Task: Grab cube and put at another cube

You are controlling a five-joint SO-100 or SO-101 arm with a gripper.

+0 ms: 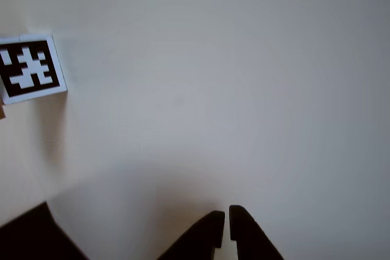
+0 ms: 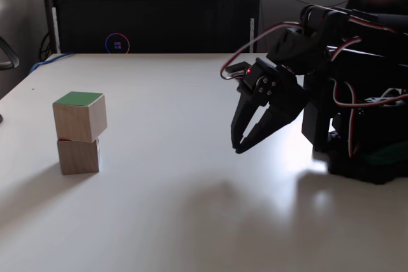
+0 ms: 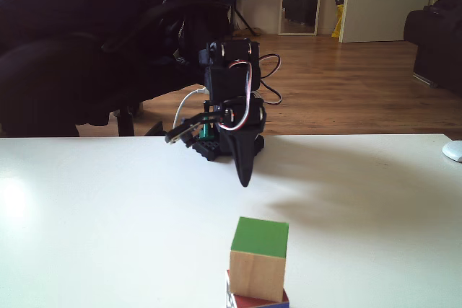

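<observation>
Two cubes stand stacked on the table [image 2: 191, 221]: the green-topped cube [image 2: 80, 116] rests slightly askew on the other cube [image 2: 78, 156], so the placing looks done. Well apart, the gripper [image 2: 238, 148] hovers empty, fingers nearly together.

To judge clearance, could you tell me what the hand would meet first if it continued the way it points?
Probably the bare table: the hand points down and leftward in a fixed view, well short of the stacked cubes.
</observation>
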